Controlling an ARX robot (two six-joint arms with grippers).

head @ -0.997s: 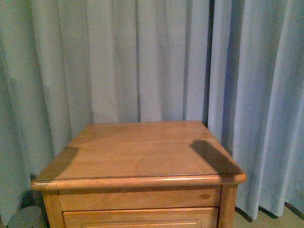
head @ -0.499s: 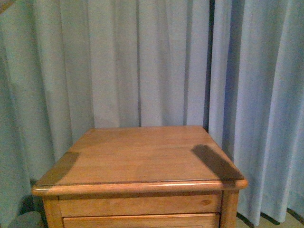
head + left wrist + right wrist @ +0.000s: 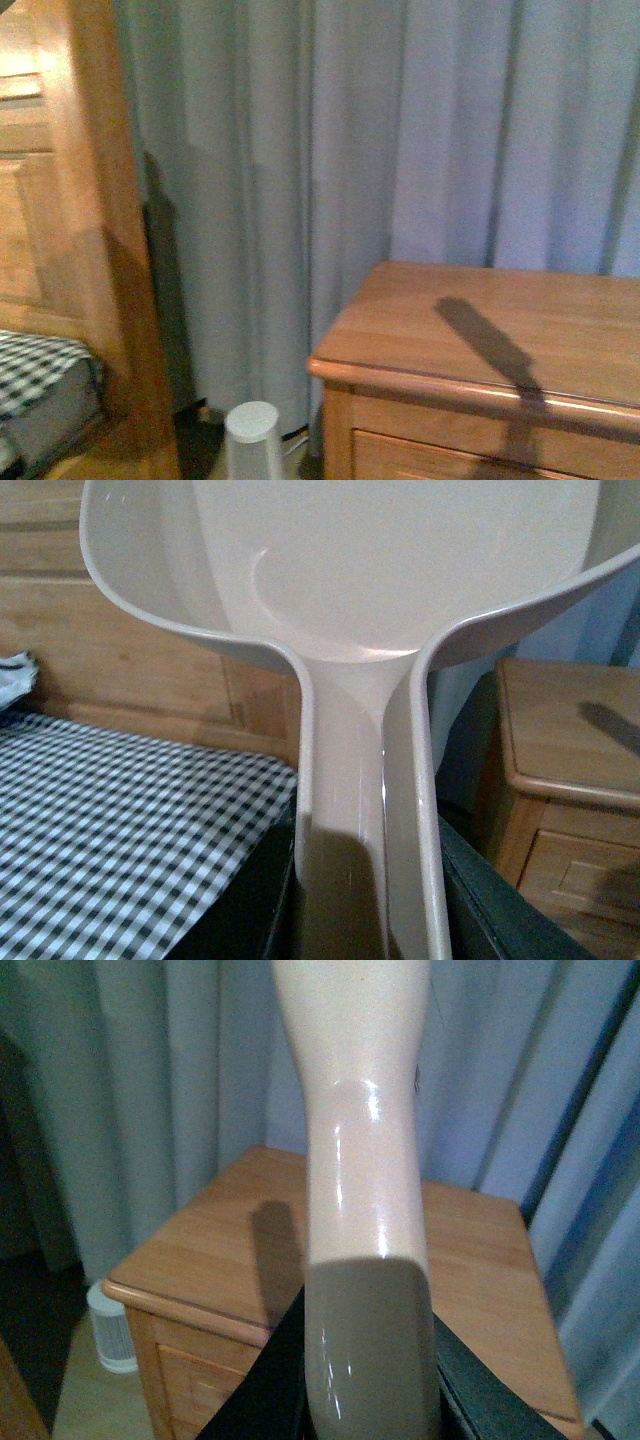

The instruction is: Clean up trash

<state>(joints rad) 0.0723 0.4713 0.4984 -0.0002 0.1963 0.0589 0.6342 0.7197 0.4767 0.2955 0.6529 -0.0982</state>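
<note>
No trash shows in any view. In the left wrist view a pinkish-beige dustpan (image 3: 400, 570) fills the upper part, its pan bare inside. My left gripper (image 3: 365, 920) is shut on the dustpan's handle, dark fingers (image 3: 250, 910) on both sides. In the right wrist view a glossy beige brush handle (image 3: 365, 1180) rises from my right gripper (image 3: 368, 1400), which is shut on it. The brush's head is out of view. Neither arm appears in the front view.
A wooden nightstand (image 3: 480, 340) with a drawer stands at the right before blue-grey curtains (image 3: 330, 150). A small white bin (image 3: 252, 435) sits on the floor beside it. A wooden headboard (image 3: 60, 200) and a checked bedcover (image 3: 110, 820) lie at the left.
The front view has swung left: the nightstand has slid from the middle to the right, and the headboard and bed have come into view, and the white bin shows more fully.
</note>
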